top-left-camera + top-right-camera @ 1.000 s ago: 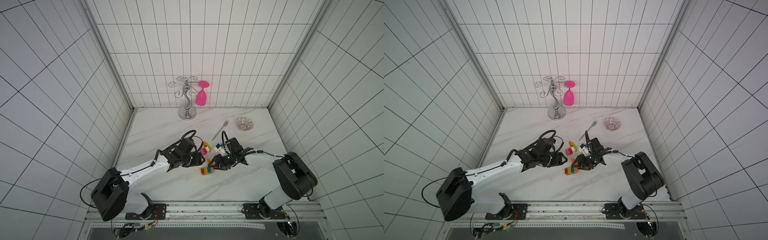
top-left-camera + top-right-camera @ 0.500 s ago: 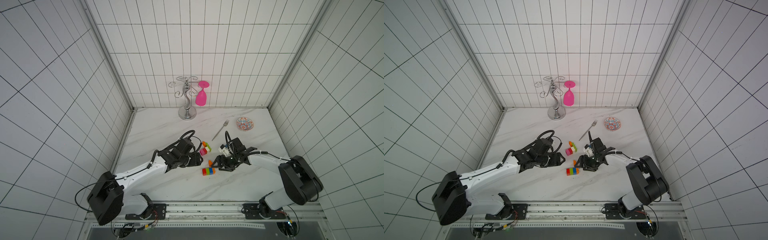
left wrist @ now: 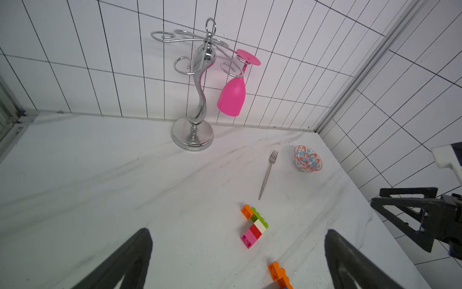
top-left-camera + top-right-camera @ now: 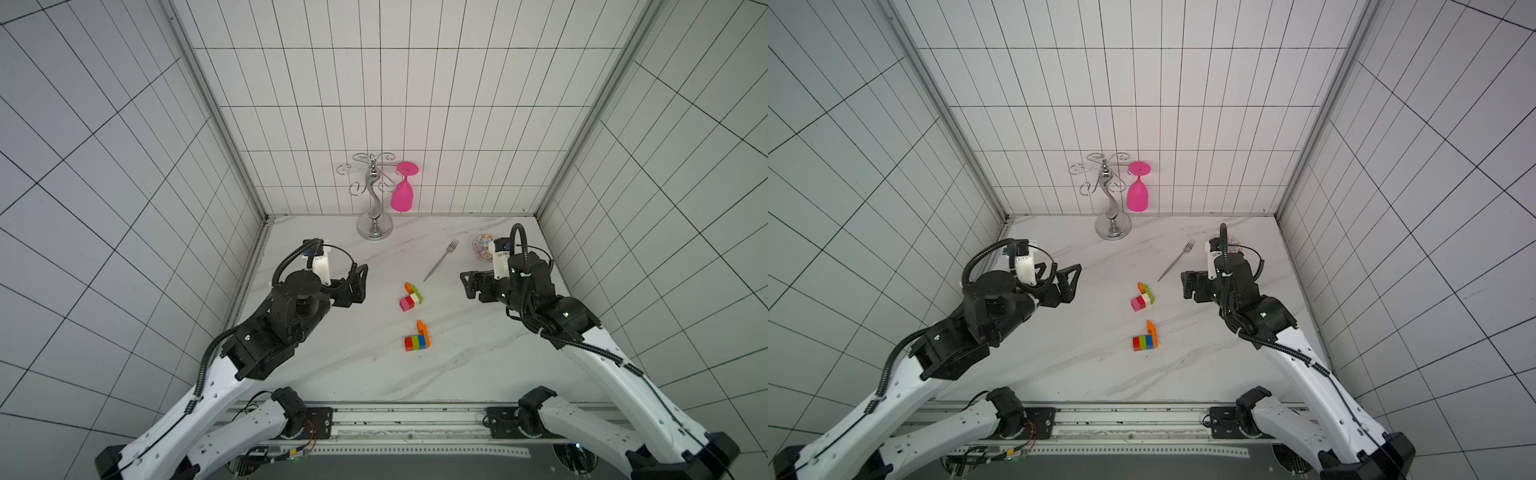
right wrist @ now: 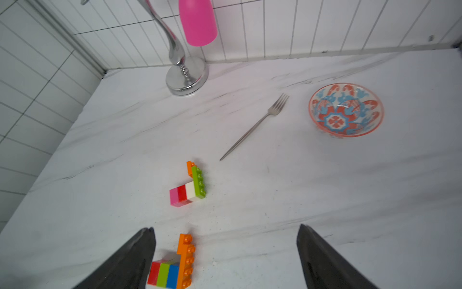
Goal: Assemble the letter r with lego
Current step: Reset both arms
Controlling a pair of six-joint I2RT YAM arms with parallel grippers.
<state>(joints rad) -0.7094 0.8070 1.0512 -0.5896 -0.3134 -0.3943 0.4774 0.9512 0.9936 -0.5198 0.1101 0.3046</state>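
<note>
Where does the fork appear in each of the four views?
Top view: fork lies right of centre, handle toward the lego.
Top view: fork is in the same spot, just right of centre.
Left wrist: fork lies beside the bowl, beyond the lego.
Right wrist: fork lies between the stand and the bowl.
Shared landmark: the stand, seen in all four views.

From my left wrist I see the left gripper (image 3: 237, 231) spread wide, a lego cluster (image 3: 255, 226) on the table (image 3: 100, 187) ahead, fork (image 3: 268, 172) and bowl (image 3: 307, 159) beyond, glass (image 3: 231, 97) hanging from the stand (image 3: 197, 100)
</note>
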